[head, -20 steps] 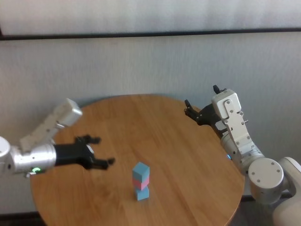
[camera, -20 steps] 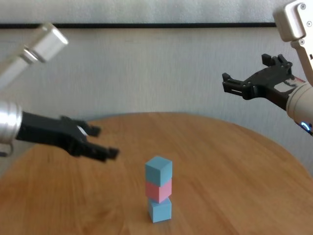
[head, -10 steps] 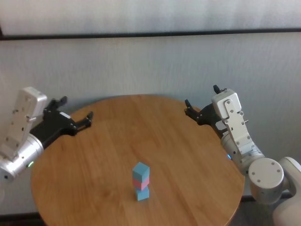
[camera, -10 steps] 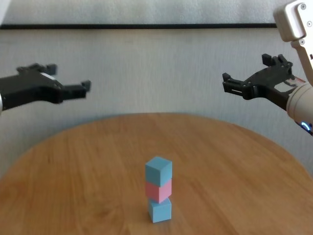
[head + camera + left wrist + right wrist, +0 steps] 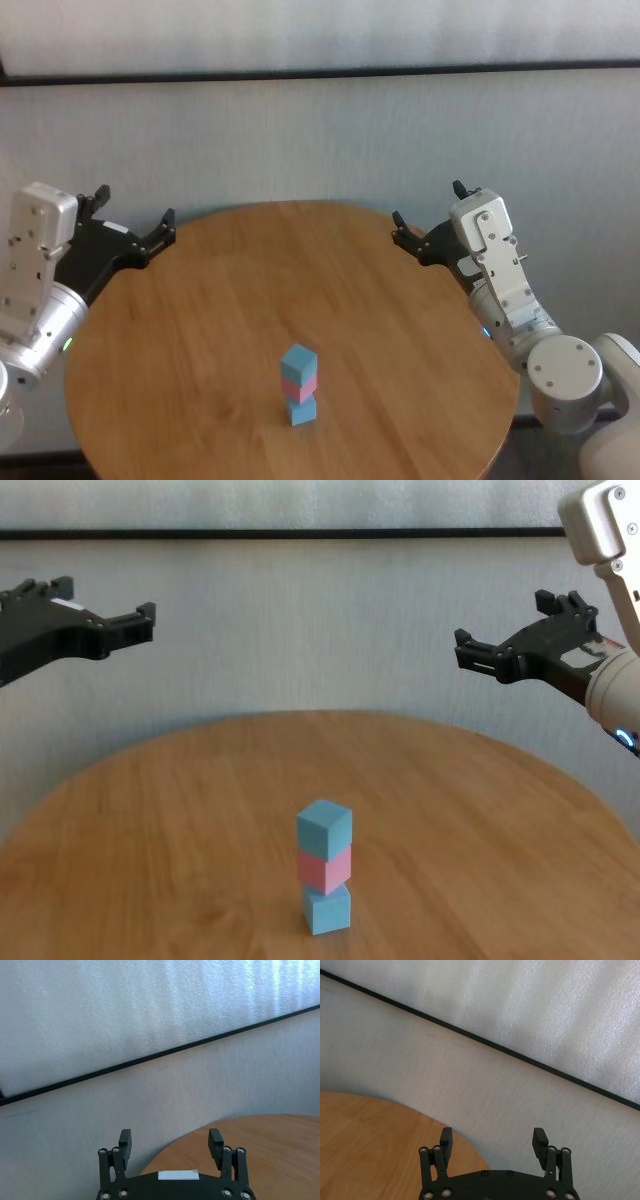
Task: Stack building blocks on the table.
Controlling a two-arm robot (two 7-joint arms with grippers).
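Three building blocks stand in one stack on the round wooden table point(image 5: 400, 340): a light blue cube point(image 5: 299, 362) on top, a pink cube point(image 5: 300, 389) in the middle, a light blue cube point(image 5: 302, 410) at the bottom. The stack also shows in the chest view point(image 5: 325, 868). My left gripper point(image 5: 133, 226) is open and empty, raised above the table's far left edge, well away from the stack. My right gripper point(image 5: 428, 222) is open and empty, raised above the far right edge. Both wrist views show open fingers point(image 5: 215, 1146) point(image 5: 539, 1142) against the wall.
A pale wall with a dark horizontal strip point(image 5: 320, 72) runs behind the table. Nothing else lies on the tabletop besides the stack.
My left arm has drawn back from beside the stack, up and to the far left edge of the table. The stack and the right arm have not moved.
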